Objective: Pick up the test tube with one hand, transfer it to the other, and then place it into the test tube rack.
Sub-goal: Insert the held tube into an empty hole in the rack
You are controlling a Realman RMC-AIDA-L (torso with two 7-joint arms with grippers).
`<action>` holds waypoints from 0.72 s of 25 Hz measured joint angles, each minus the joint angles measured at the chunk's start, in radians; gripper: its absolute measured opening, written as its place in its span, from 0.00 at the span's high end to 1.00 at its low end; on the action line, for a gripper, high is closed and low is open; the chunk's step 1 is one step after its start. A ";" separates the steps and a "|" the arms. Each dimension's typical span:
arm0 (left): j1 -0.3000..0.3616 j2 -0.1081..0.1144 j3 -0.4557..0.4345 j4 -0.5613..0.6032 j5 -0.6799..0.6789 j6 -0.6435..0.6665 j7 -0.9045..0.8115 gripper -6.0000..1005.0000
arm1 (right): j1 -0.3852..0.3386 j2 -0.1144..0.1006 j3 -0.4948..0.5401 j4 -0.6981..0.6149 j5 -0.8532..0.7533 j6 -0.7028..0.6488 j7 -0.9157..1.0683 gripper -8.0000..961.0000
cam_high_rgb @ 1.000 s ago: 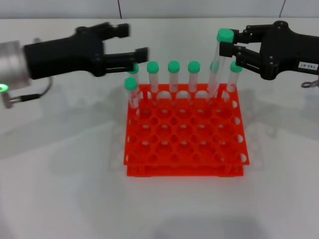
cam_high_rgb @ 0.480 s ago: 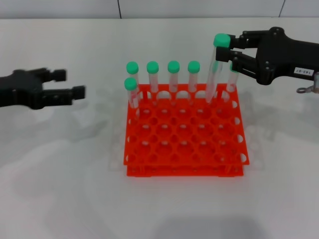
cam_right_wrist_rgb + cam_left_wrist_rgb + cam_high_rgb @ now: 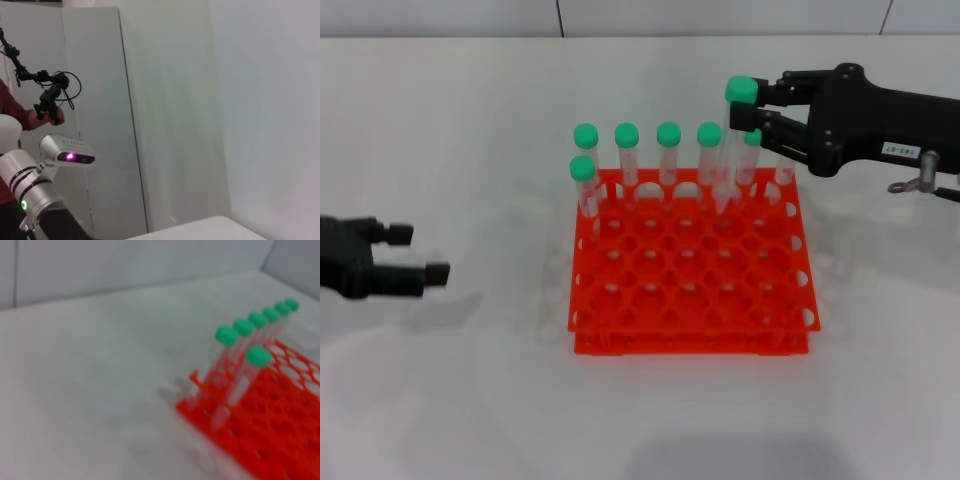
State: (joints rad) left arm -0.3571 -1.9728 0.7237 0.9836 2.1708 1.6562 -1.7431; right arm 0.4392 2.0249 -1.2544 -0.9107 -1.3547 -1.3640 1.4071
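Right gripper clamped the test tube, tilted over the test tube rack back row. Left gripper sat apart-fingered, low over white table. Grey wall panels behind.

Eight test tubes; one rack

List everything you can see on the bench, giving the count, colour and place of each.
rack: one, orange, mid-table.
seated tubes: seven, clear with green caps, upright in the rack; six along the far row, one in the next row at its left end.
held tube: one, clear with green cap, tilted, lower end at the rack's far holes.
table: one, white.
left gripper: one, black, open, low over the table left of the rack.
right gripper: one, black with white label, shut on the held tube near its cap.
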 joint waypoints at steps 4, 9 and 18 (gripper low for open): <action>-0.002 0.000 -0.003 -0.003 0.047 0.019 0.033 0.11 | 0.002 0.000 -0.036 0.003 0.041 0.008 -0.012 0.73; -0.003 -0.001 -0.001 -0.004 0.050 0.027 0.076 0.11 | 0.002 0.000 -0.081 0.005 0.072 0.030 -0.015 0.73; -0.021 -0.012 0.000 -0.007 0.052 0.046 0.130 0.11 | 0.015 0.000 -0.185 0.005 0.127 0.143 -0.040 0.73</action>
State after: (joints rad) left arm -0.3783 -1.9852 0.7235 0.9762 2.2227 1.7019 -1.6135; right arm 0.4539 2.0248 -1.4390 -0.9060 -1.2275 -1.2205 1.3672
